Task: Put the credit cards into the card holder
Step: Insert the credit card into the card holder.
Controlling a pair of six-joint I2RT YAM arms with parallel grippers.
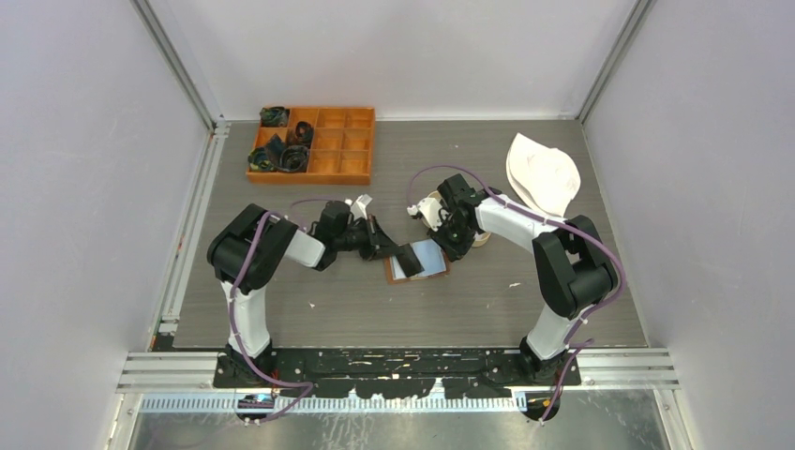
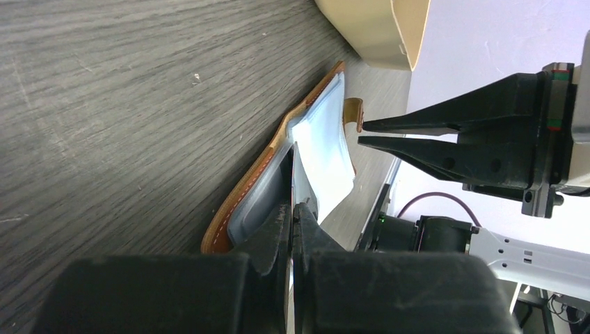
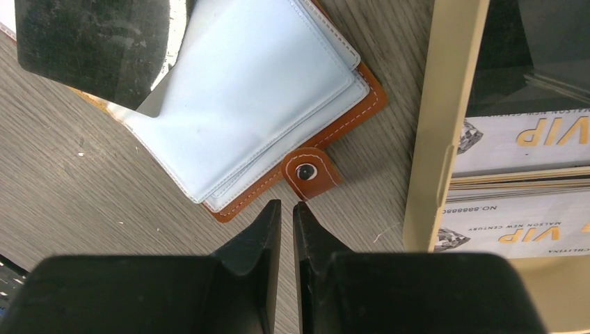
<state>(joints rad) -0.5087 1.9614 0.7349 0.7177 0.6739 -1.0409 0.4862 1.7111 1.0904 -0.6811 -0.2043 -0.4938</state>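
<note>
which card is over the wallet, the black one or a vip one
The black card, pinched in the left gripper, overlapping the open card holder's pale pockets; the white VIP cards lie in the tan tray.

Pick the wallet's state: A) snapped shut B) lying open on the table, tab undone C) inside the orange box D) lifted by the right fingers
B: the wallet lies open on the table, pale blue inside facing up, its snap tab loose.
</note>
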